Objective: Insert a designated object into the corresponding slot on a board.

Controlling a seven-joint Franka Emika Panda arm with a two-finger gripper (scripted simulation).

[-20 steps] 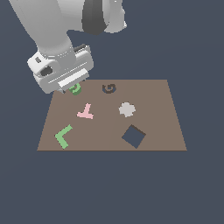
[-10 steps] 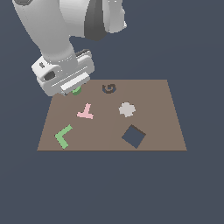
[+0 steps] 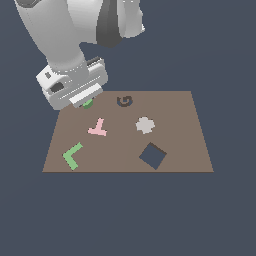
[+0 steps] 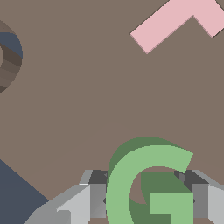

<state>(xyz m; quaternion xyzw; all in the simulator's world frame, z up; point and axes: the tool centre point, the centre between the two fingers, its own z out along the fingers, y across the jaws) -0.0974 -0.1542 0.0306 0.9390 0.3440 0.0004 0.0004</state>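
Though my claw (image 4: 146,199) pinches the green G block (image 4: 148,183) between its fingers near the brown board's (image 3: 180,150) far corner on the exterior view's left, insertion remains: I judge the carry to the G-shaped slot (image 3: 124,101) nearby is not yet done.

The arm (image 3: 75,35) was bulky and rounded, pale grey-white, with a dark grey band at one joint. Its hand was a boxy white block with small dark markings. In the wrist view the gripper (image 4: 148,199) showed light grey, angular fingers (image 4: 81,203) with darker inner faces.
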